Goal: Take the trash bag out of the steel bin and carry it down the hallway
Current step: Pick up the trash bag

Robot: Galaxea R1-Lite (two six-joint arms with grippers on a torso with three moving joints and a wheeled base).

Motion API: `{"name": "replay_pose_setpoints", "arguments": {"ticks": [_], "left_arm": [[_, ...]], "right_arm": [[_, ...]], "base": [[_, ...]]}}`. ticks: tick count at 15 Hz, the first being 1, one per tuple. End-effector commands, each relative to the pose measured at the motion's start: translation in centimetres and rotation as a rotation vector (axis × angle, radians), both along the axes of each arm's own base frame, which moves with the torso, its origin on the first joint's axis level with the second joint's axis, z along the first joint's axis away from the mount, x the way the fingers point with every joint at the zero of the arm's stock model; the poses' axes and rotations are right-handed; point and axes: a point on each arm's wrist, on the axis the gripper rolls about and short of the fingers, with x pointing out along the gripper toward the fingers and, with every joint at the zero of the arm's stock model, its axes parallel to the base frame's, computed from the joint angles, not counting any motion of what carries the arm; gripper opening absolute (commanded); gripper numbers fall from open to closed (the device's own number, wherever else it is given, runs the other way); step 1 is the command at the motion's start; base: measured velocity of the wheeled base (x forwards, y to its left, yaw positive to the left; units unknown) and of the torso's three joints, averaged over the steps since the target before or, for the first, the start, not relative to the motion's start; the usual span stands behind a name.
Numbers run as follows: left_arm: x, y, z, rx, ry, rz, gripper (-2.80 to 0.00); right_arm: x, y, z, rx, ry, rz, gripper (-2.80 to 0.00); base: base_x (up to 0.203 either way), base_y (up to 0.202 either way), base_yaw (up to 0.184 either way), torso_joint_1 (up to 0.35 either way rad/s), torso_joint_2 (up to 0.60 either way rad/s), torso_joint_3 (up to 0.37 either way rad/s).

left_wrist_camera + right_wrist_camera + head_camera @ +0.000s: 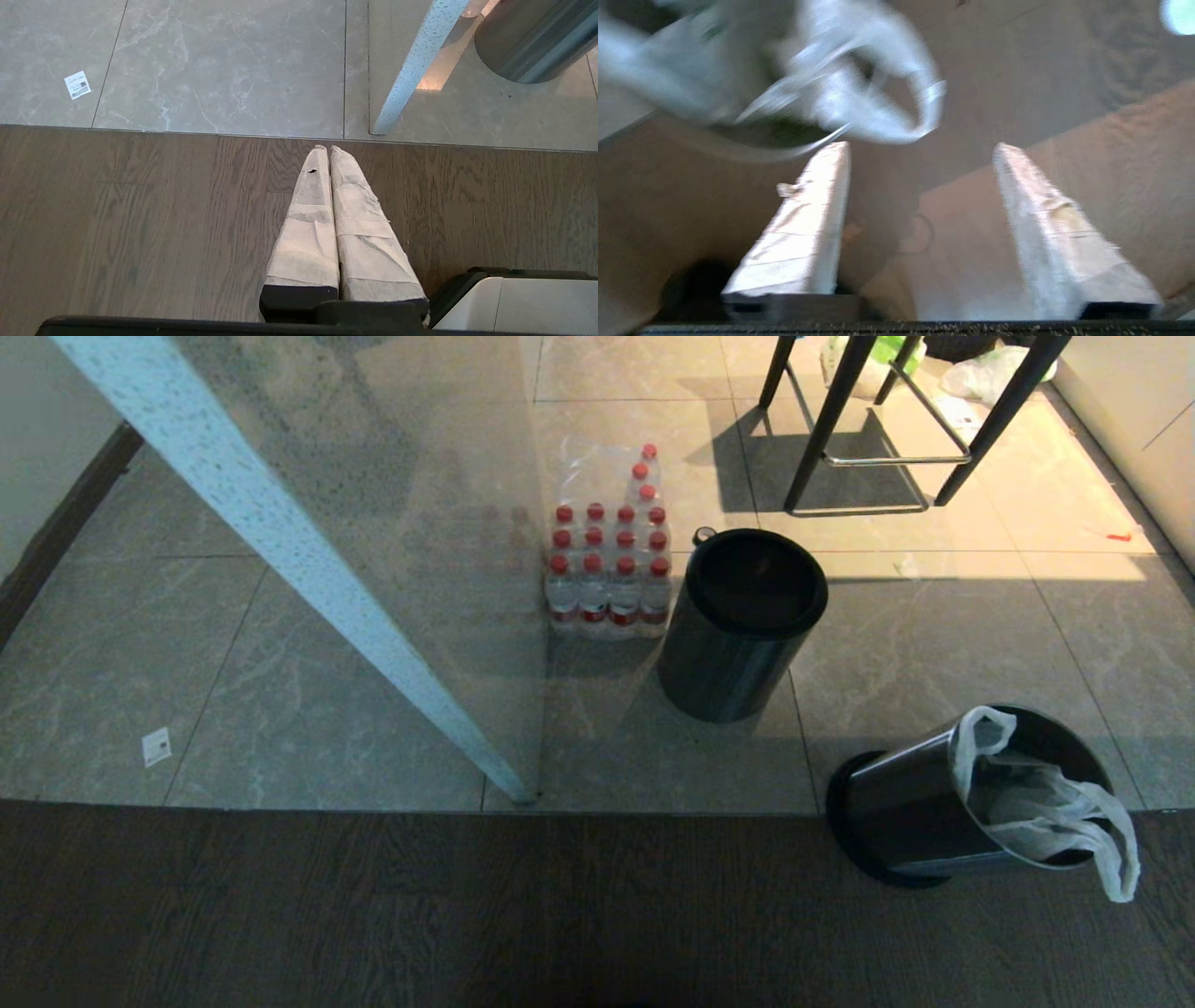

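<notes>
The floor is showing in two parts: grey marbled tiles [280, 644] lying far and dark wood planks [373, 915] lying near. One pale speckled post [280, 560] is slanting across the left of the head view, meeting the floor at the seam between them. One black-legged stool [868, 429] is standing at the far right.

Two bins are sitting on the floor. The steel bin [896, 812] is standing at the near right, on the seam between tile and wood, its mouth turned upward. One trash bag [1046, 803] is sitting inside it, thin and white, with two loop handles spilling over the rim. A second, darker bin [738, 625] is standing upright farther off, toward the centre.

One pack of red-capped bottles [611, 569] is standing just left of the dark bin. One small white label [156, 747] is lying on the tiles at the left.

The right end effector [920, 151] is hanging released, fingers spread and empty, with the bag's loop just beyond its tips. The left end effector [325, 149] is hanging clenched over the wood, fingers pressed together and holding nothing.
</notes>
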Motion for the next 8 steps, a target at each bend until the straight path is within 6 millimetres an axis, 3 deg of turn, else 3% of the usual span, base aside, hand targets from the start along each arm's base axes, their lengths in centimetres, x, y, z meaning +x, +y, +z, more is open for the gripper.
{"name": "replay_pose_setpoints", "arguments": {"ticks": [1,5,8], "left_arm": [[0.0,0.0,0.0,0.0,0.0,0.0,-2.8],[0.0,0.0,0.0,0.0,0.0,0.0,-2.8],[0.0,0.0,0.0,0.0,0.0,0.0,-2.8]], "right_arm": [[1.5,-2.9,-2.4,0.036,0.044,-0.023,0.0],[2.7,-7.5,-4.7,-0.079,0.127,0.002,0.0],[2.3,-8.2,-6.2,-0.116,0.191,0.091,0.0]], "base": [[0.0,0.0,0.0,0.0,0.0,0.0],[0.0,0.0,0.0,0.0,0.0,0.0],[0.0,0.0,0.0,0.0,0.0,0.0]]}}
